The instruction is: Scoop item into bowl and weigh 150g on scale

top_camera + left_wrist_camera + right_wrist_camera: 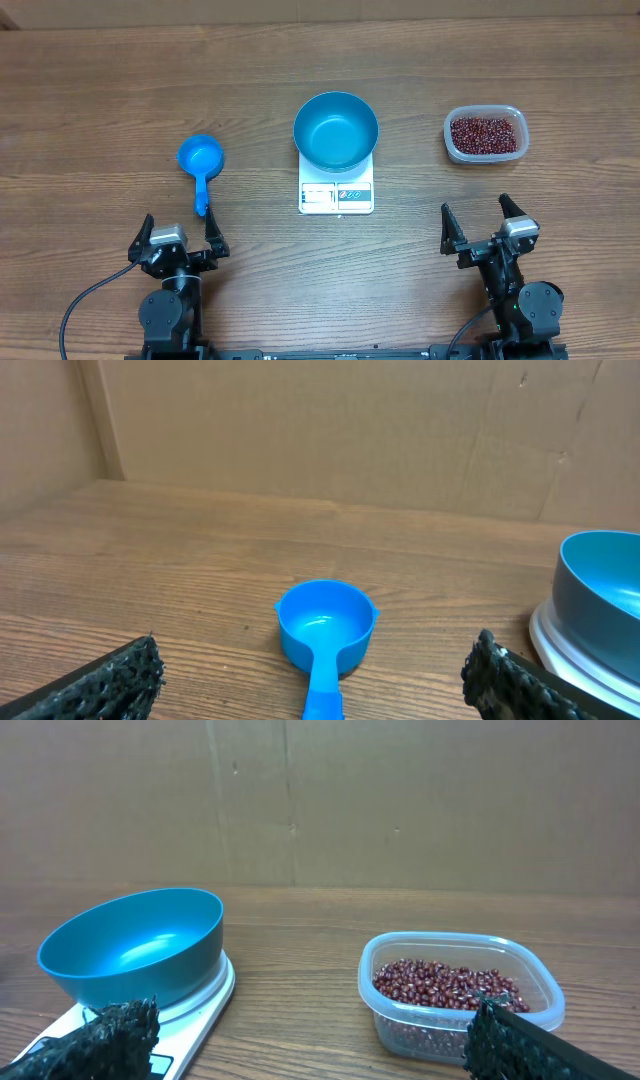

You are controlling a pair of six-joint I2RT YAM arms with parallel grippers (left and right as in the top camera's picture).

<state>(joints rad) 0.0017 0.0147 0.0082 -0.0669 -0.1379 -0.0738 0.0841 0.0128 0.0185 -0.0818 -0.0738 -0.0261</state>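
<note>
The bowl [336, 130] sits on the scale [336, 197] at the middle of the bench [100, 100]. It covers most of the white platform. Only the panel along the scale's near edge shows from overhead. The bowl is upright and nothing shows inside it.

The beans [486, 134] lie in a clear tub [484, 160] to the right of the scale and well apart from it. They fill the tub's floor in a loose, fairly level layer below the rim. No beans are seen on the bench.

A blue scoop [200, 158] lies on the bench left of the scale, also well apart from it. Its cup is upright and looks empty, and its handle points toward the robot's side of the bench.

The left fingers [212, 238] are spread wide and hold nothing. They are just short of the end of the scoop's handle and do not touch it. In the left wrist view the scoop lies between the two finger pads and farther out, with the bowl and the scale's edge at the right border.

The right fingers [449, 230] are also spread wide and hold nothing. They are near the robot's side of the bench, well short of the tub. In the right wrist view the tub lies ahead to the right and the bowl on the scale ahead to the left.

A plain cardboard wall [400, 800] stands behind the bench.
</note>
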